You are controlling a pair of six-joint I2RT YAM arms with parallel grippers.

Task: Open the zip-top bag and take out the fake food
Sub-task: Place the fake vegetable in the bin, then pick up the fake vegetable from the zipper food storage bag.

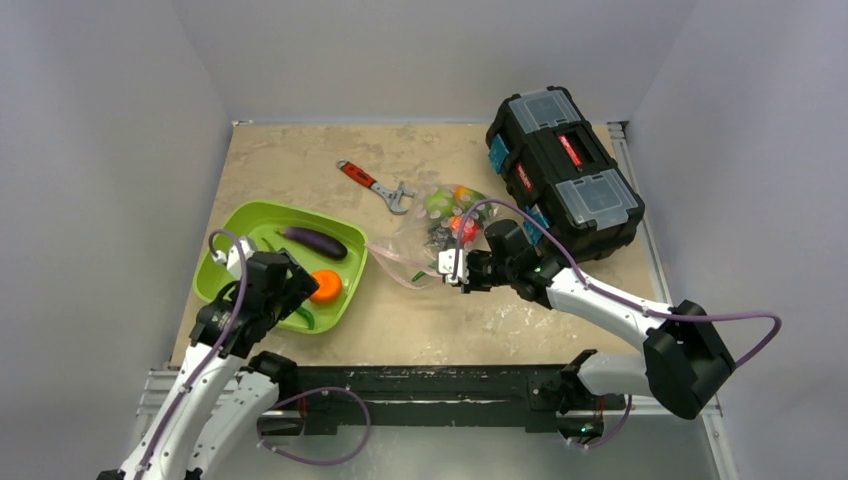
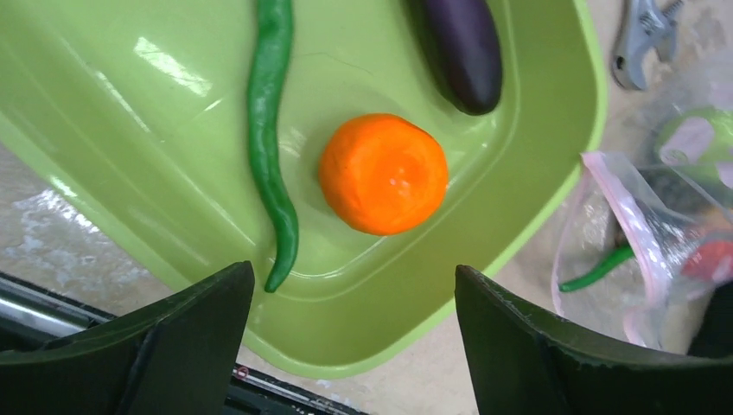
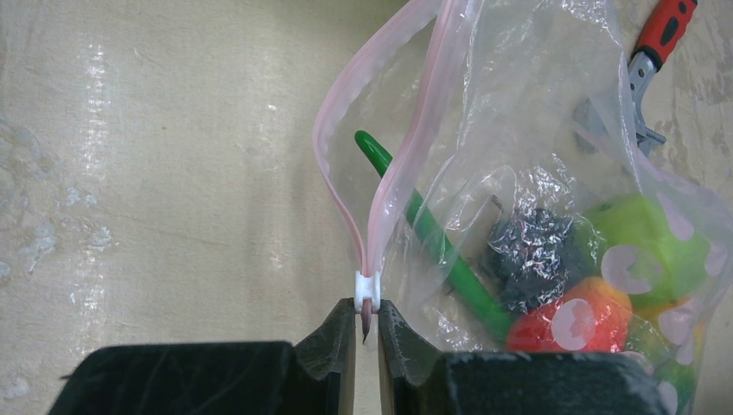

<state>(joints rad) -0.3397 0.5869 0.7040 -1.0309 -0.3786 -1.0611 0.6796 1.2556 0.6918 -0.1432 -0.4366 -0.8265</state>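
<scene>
I have left claw spread over green tray, orange lying free beneath; right claw pinches bag by zip corner, right of tray, holding mouth agape; more toy food inside.

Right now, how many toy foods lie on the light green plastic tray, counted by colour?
Dark purple toy eggplant: 1
Round orange toy fruit: 1
Slim green toy pod: 1
Total: 3
</scene>
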